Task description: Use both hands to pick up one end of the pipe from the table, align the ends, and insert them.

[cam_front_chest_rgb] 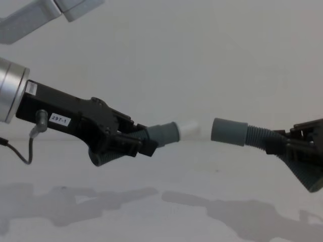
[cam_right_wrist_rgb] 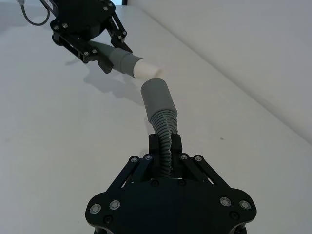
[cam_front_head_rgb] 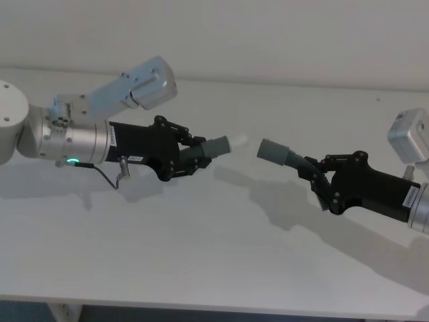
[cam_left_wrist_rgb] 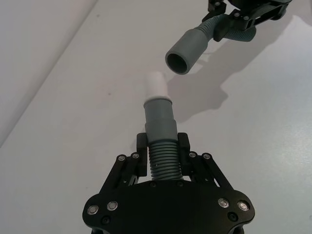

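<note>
Both pipe pieces hang in the air above the white table (cam_front_head_rgb: 201, 255). My left gripper (cam_front_head_rgb: 190, 155) is shut on the ribbed middle of one dark grey piece (cam_left_wrist_rgb: 160, 122), and that piece's white spigot tip (cam_front_head_rgb: 236, 142) points to the right. My right gripper (cam_front_head_rgb: 314, 176) is shut on the ribbed part of the other piece, whose wider grey socket cuff (cam_front_head_rgb: 271, 150) points left. The two ends face each other across a small gap, nearly in line. In the chest view the tip (cam_front_chest_rgb: 189, 128) and the socket (cam_front_chest_rgb: 228, 131) sit at about the same height. The socket's open mouth (cam_left_wrist_rgb: 187, 48) shows in the left wrist view.
The table's front edge (cam_front_head_rgb: 201, 305) runs along the bottom of the head view, and a pale wall (cam_front_head_rgb: 268, 33) rises behind the far edge. A thin cable (cam_front_head_rgb: 107, 176) loops under the left arm. Both arms cast shadows on the bare table below.
</note>
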Available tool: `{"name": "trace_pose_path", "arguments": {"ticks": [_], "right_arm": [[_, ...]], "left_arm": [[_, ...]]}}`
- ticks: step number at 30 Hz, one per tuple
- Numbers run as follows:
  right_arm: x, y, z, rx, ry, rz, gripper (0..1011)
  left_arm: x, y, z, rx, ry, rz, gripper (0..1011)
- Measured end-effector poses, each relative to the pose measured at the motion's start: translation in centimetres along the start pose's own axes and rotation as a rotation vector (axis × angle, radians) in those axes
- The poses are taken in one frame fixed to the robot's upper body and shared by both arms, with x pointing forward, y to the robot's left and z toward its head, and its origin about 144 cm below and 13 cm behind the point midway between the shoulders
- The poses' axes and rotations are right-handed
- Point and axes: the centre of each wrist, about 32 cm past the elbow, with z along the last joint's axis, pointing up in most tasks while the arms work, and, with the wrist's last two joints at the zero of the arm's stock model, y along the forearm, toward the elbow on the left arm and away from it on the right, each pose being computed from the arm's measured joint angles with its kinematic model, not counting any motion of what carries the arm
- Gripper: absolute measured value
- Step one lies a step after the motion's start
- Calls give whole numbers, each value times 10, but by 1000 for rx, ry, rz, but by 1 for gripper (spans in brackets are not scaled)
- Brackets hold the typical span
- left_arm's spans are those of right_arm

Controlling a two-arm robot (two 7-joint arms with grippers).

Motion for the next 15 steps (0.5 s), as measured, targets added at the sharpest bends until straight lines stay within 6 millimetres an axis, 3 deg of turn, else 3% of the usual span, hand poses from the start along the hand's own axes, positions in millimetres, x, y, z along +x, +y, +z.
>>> {"name": "trace_pose_path", "arguments": {"ticks": [15], "right_arm": [[0,2,1,6,5,17,133]], "left_arm": [[5,-4,5,-3,-15,-45,354]]}}
